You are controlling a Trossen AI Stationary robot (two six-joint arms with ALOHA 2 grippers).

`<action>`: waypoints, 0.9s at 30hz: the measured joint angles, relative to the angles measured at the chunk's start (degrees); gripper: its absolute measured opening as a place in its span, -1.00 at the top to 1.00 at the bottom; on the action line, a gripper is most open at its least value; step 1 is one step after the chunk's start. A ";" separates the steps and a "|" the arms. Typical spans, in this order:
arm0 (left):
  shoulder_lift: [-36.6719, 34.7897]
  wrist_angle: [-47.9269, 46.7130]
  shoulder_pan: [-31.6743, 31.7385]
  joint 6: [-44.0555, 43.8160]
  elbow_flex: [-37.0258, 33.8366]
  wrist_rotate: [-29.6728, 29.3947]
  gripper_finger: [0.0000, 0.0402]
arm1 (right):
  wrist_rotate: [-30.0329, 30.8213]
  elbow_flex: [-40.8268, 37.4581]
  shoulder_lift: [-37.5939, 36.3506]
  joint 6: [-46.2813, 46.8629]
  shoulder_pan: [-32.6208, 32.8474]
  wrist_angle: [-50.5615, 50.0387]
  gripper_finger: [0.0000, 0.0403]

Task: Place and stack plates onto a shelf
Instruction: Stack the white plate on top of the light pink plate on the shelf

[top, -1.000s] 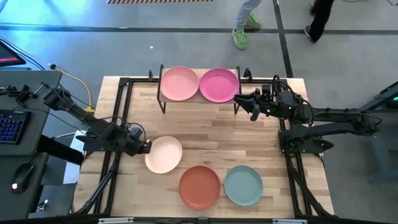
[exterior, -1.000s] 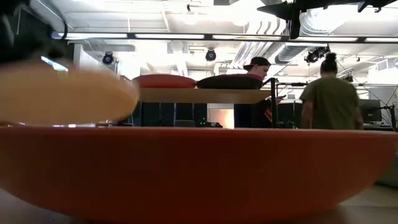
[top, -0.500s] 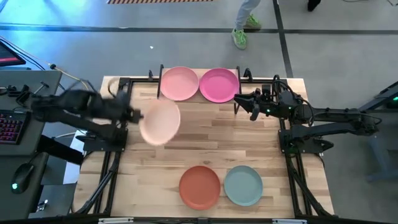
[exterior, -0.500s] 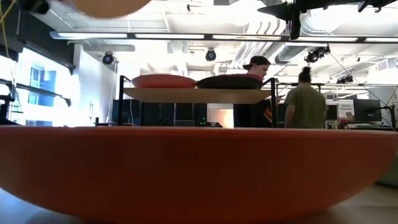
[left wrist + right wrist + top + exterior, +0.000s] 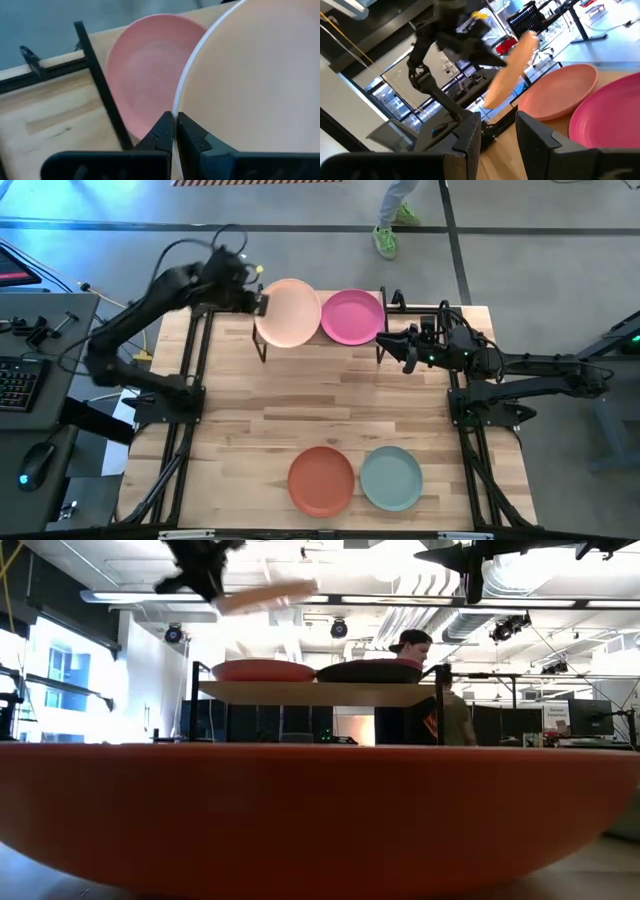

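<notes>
My left gripper [image 5: 258, 302] is shut on the cream plate [image 5: 291, 313] and holds it in the air over the shelf's [image 5: 320, 341] left half. The pale pink plate [image 5: 142, 80] lies on the shelf right under it, and the magenta plate [image 5: 352, 316] lies beside that. The orange-red plate [image 5: 321, 480] and the pale teal plate [image 5: 391, 478] rest flat near the table's near edge. No dark grey plate shows. My right gripper [image 5: 405, 348] waits open at the shelf's right end. My left gripper pinches the cream plate's rim [image 5: 176, 107] between its two fingers, on the plate's left side. The fingers [image 5: 162, 132] come slanting steeply down from the table's left. The plate is lifted clear and sits tilted in the low view [image 5: 265, 595], above the pale pink plate.
Black frame rails [image 5: 190, 370] run along the table's left and right sides. The bare slatted tabletop [image 5: 320, 405] stretches between the shelf and the two near plates. The orange-red plate fills the low view's foreground [image 5: 320, 810]. People stand beyond the far edge [image 5: 415, 650].
My left gripper has raised the cream plate off the table's left middle, carried it up and toward the far edge, and now holds it over the pale pink plate on the shelf. It has stayed shut on the rim throughout.
</notes>
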 joint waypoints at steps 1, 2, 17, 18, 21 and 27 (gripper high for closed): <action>1.99 -0.22 1.38 1.42 1.04 0.80 1.00 | -0.04 0.00 0.00 0.39 -0.01 -0.14 0.49; 3.81 -0.19 2.51 2.49 2.13 1.39 1.00 | -0.06 0.00 0.00 1.12 -0.01 -0.29 0.49; 17.84 -3.83 10.77 11.51 7.60 5.36 1.00 | -0.65 0.00 0.00 3.72 -0.01 -3.09 0.49; 18.32 -3.50 10.88 11.59 7.60 5.14 1.00 | -0.65 0.00 0.00 4.02 -0.01 -3.17 0.49; 19.24 -3.19 10.88 12.78 7.63 5.28 1.00 | -0.65 0.00 0.00 4.07 -0.01 -3.32 0.49; 19.92 -3.90 10.68 15.11 7.63 4.45 1.00 | -0.03 0.00 0.00 4.05 -0.01 -3.31 0.49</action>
